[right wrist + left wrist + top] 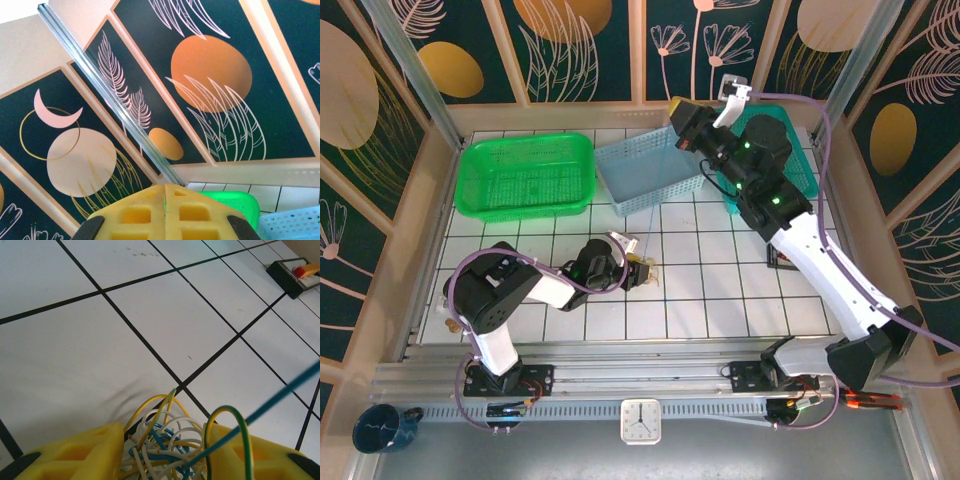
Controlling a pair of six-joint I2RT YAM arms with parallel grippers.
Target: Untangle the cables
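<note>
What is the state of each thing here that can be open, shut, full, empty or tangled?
left gripper: closed on the cables.
cables: tangled in one bunch, one blue wire stretched away to the right.
right gripper: shut, holding the blue wire, raised and facing the back wall.
green basket: empty.
blue basket: looks empty.

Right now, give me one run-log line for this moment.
left gripper: closed on cables, low over white tiles | right gripper: shut on blue wire, raised facing back wall | cables: tangled
</note>
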